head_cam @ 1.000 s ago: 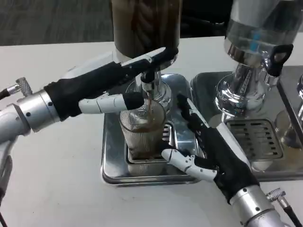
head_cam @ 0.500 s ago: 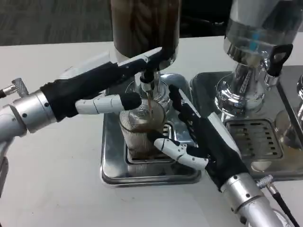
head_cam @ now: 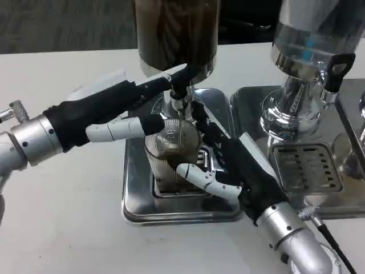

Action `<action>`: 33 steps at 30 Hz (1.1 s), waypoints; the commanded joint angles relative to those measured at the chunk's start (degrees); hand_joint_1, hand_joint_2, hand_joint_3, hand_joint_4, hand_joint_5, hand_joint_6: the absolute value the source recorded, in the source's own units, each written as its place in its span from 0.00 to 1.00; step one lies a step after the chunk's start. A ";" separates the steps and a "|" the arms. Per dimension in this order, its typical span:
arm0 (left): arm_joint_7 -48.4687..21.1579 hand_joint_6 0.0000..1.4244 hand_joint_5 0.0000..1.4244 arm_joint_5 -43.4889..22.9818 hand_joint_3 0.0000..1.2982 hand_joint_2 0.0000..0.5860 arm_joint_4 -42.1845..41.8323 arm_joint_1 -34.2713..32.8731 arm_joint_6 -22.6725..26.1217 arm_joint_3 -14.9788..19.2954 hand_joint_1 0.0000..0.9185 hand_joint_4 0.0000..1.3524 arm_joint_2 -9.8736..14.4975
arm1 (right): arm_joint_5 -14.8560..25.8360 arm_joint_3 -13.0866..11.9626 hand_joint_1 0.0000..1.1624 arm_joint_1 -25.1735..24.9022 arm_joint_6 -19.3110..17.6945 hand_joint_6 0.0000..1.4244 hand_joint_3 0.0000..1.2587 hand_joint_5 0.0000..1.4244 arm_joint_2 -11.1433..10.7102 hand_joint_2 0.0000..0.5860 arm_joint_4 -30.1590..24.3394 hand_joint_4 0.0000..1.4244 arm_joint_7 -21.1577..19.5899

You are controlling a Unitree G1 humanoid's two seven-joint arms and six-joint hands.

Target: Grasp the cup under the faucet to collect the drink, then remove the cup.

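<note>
A ribbed clear cup [head_cam: 170,153] holding brown drink stands on the drip tray [head_cam: 137,194] under the faucet [head_cam: 178,101] of the dark drink dispenser [head_cam: 175,31]. My right hand [head_cam: 236,168] wraps the cup from the right. Its thumb [head_cam: 202,180] lies across the cup's front, and its fingers [head_cam: 206,130] curve round the back. My left hand [head_cam: 108,108] reaches in from the left with its fingers [head_cam: 165,81] stretched onto the faucet handle, while its thumb [head_cam: 128,128] touches the cup's left side near the rim. I see no stream falling from the faucet.
A second dispenser [head_cam: 308,51] with a black tap handle [head_cam: 335,71] stands at the right on its own steel tray with a grille [head_cam: 305,165]. White tabletop [head_cam: 63,217] spreads to the left and front.
My right hand has moved up and left and closed round the cup. The brown stream seen earlier has stopped showing. My left hand has shifted slightly left, fingers still at the faucet handle.
</note>
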 commanded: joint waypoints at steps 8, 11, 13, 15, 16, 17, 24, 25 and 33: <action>-0.89 0.00 0.00 2.41 0.04 0.04 -0.04 1.55 1.10 -0.81 0.00 0.00 0.77 | 1.25 0.06 0.54 -1.40 -1.94 0.00 0.00 0.00 1.09 0.42 2.48 0.00 1.26; -0.83 0.00 0.00 2.45 0.04 0.04 0.13 1.50 1.10 -0.79 0.00 0.00 0.76 | 1.28 0.00 0.54 -1.49 -2.11 0.00 0.00 0.00 1.17 0.42 2.76 0.00 1.26; -0.81 0.00 0.00 2.44 0.04 0.04 0.17 1.50 1.11 -0.78 0.00 0.00 0.75 | 1.31 -0.03 0.54 -1.55 -2.14 0.00 0.00 0.00 1.18 0.42 2.83 0.00 1.31; -0.75 0.00 0.00 2.38 0.04 0.04 0.21 1.53 1.10 -0.72 0.00 0.00 0.72 | 1.41 -0.08 0.54 -1.60 -2.14 0.00 0.00 0.00 1.22 0.42 2.89 0.00 1.37; -0.72 0.00 0.00 2.32 0.04 0.04 0.22 1.53 1.05 -0.67 0.00 0.00 0.69 | 1.44 -0.11 0.54 -1.61 -2.16 0.00 0.00 0.00 1.26 0.42 2.92 0.00 1.35; -0.65 0.00 0.00 2.13 0.04 0.04 0.14 1.54 0.92 -0.53 0.00 0.00 0.61 | 1.45 -0.12 0.54 -1.61 -2.15 0.00 0.00 0.00 1.28 0.42 2.94 0.00 1.33; -0.96 0.00 0.00 0.40 0.04 0.04 0.14 1.19 0.88 0.29 0.00 0.00 -0.12 | 1.42 -0.12 0.53 -1.20 -2.25 0.00 0.00 0.00 1.52 0.43 3.04 0.00 1.03; -1.19 0.00 0.00 -0.06 0.04 0.04 0.21 1.10 1.08 0.43 0.00 0.00 -0.28 | 1.38 -0.11 0.53 -1.15 -2.27 0.00 0.00 0.00 1.56 0.43 3.03 0.00 0.99; -3.18 0.00 0.00 -2.62 0.04 0.05 0.42 0.57 2.38 1.77 0.00 0.00 -1.27 | 1.23 -0.10 0.53 -0.98 -2.27 0.00 0.00 0.00 1.90 0.43 3.24 0.00 0.67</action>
